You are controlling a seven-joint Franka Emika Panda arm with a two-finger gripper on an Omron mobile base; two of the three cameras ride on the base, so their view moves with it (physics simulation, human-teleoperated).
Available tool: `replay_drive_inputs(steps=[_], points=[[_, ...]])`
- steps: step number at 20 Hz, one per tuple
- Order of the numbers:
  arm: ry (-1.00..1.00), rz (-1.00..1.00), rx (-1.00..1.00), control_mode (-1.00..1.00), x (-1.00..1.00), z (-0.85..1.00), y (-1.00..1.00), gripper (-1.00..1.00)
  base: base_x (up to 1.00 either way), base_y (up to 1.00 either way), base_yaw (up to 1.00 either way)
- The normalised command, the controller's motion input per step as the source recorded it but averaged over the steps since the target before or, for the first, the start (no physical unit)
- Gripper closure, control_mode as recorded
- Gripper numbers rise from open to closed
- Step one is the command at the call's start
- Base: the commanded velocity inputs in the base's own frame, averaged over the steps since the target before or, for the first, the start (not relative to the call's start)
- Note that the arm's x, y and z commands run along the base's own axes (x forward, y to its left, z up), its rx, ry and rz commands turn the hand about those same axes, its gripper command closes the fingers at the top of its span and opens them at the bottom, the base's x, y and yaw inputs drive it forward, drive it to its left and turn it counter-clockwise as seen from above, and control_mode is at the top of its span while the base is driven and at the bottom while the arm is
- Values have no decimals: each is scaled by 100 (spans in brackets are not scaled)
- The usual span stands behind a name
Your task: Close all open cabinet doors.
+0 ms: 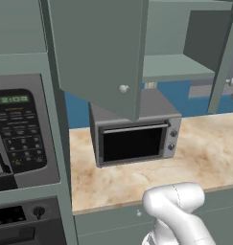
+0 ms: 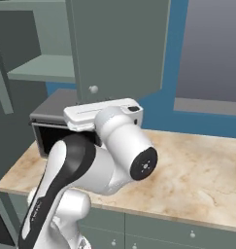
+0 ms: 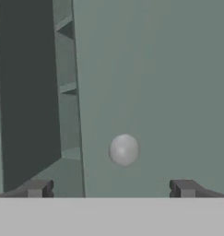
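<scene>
A: Gripper [image 3: 111, 189]?
B: Fingers spread wide, nothing held. Open cabinet door [image 3: 150, 92] dead ahead, knob [image 3: 124, 150] near the centre of the hand view.
A: Any text?
B: Microwave [image 1: 19, 134] clock [image 1: 11, 99] reads 12:08, at 9 o'clock of toaster oven [image 1: 134, 136].

White arm [image 2: 90, 170] bent at the elbow, fingers [image 3: 37, 188] spread wide, holding nothing.

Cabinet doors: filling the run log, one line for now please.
gripper: open, facing knob | left cabinet door: open | right cabinet door: open | toaster oven: below
</scene>
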Motion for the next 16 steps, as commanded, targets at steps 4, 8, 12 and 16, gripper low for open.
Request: replay_drive_inputs(steps=[4,8,12,16], points=[[-2,6,0,-100,35,-21,0,-100,0,0,0],[-1,1,0,-100,41,-14,0,-100,0,0,0],[-2,0,0,-100,42,-11,0,-100,0,0,0],[-3,0,0,-100,46,-11,0,-100,0,0,0]])
